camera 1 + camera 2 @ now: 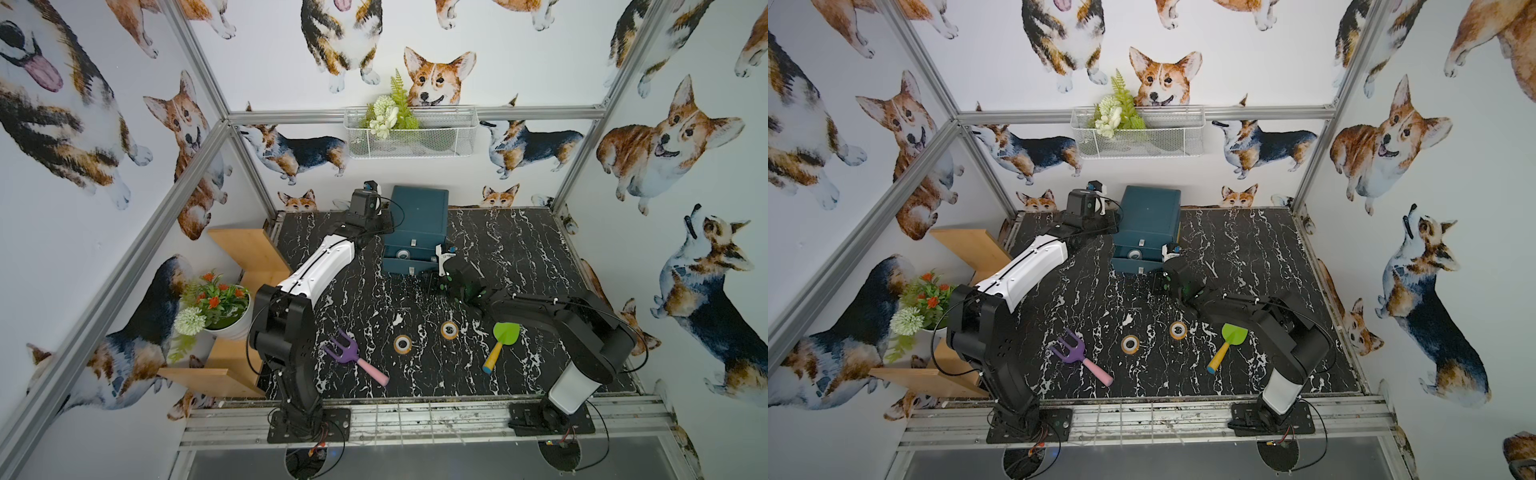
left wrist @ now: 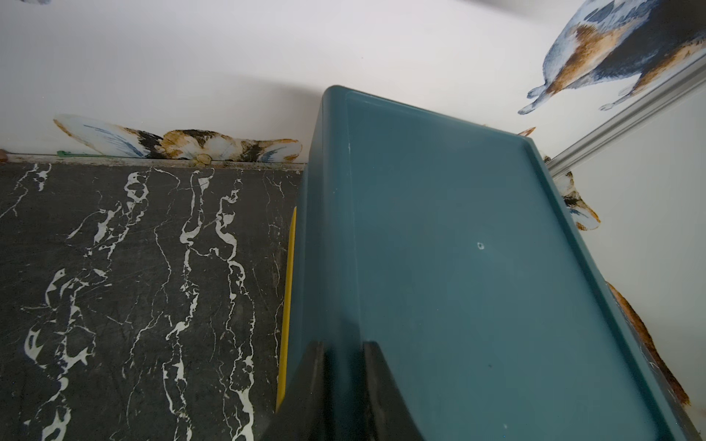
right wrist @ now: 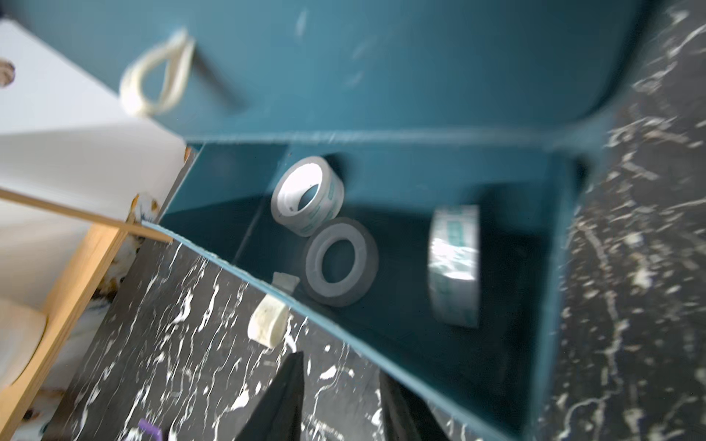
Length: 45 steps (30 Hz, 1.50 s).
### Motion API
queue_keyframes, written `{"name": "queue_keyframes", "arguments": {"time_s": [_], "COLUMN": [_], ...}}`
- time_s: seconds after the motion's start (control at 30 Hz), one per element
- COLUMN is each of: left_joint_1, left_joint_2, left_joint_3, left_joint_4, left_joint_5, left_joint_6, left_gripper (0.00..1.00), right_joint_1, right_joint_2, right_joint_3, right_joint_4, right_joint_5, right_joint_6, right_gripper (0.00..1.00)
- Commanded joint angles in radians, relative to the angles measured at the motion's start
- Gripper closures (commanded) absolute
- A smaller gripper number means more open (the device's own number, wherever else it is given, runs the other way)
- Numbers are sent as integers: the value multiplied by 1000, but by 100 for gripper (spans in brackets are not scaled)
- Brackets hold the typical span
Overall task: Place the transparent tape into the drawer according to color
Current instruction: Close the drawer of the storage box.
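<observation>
**Three clear rolls in the open drawer, two orange rolls on the table**

A dark teal plastic drawer cabinet (image 1: pixel 419 208) stands at the back of the black, white-veined marble-look table (image 1: pixel 519 257). Its lower drawer (image 3: pixel 550 267) is pulled out. Inside are three see-through grey-white tape rolls. A tilted roll (image 3: pixel 307 194) leans at the back wall and a flat roll (image 3: pixel 340 261) lies just beside it. An upright roll (image 3: pixel 454 267) stands on its edge, apart from both.

Two orange-tinted see-through tape rolls lie flat on the table in both top views. The nearer orange roll (image 1: pixel 402 344) and the farther orange roll (image 1: pixel 449 330) sit close together. They lie between a purple toy rake with a pink handle (image 1: pixel 345 353) and a green toy trowel with a yellow handle (image 1: pixel 505 334).

The right gripper (image 3: pixel 342 366) hovers just outside the drawer's front wall. Its dark fingers are apart, with only table showing between them. The left gripper (image 2: pixel 344 345) is at the cabinet's top left edge, its fingers close together at that edge, not gripping it.
</observation>
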Motion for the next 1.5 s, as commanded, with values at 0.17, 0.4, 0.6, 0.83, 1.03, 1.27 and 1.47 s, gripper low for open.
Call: {"name": "queue_keyframes", "arguments": {"time_s": [0.17, 0.4, 0.6, 0.83, 1.03, 1.27, 1.47], "left_joint_1": [-23, -27, -29, -32, -31, -32, -31], "left_joint_2": [9, -3, -20, -26, -50, -68, -88], "left_joint_3": [-16, -33, -57, -61, -89, -104, -101], "left_joint_4": [-101, -98, -86, -93, -69, -64, -60], "left_joint_5": [47, 54, 84, 77, 99, 104, 97], "left_joint_6": [-6, -11, -26, -23, -34, -37, -37], "left_gripper": [80, 80, 80, 80, 80, 78, 56], "right_joint_1": [-62, -87, -107, -113, -68, -16, -61], "right_joint_2": [28, 53, 81, 73, -9, -34, -33], "right_joint_3": [-15, 7, -14, 11, -60, -132, -71], "right_joint_4": [172, 229, 347, 289, 192, 183, 85], "right_joint_5": [56, 22, -18, -105, -153, -153, -61], "right_joint_6": [-23, -30, 18, 28, 84, 181, 63], "right_gripper": [61, 61, 61, 56, 52, 53, 55]}}
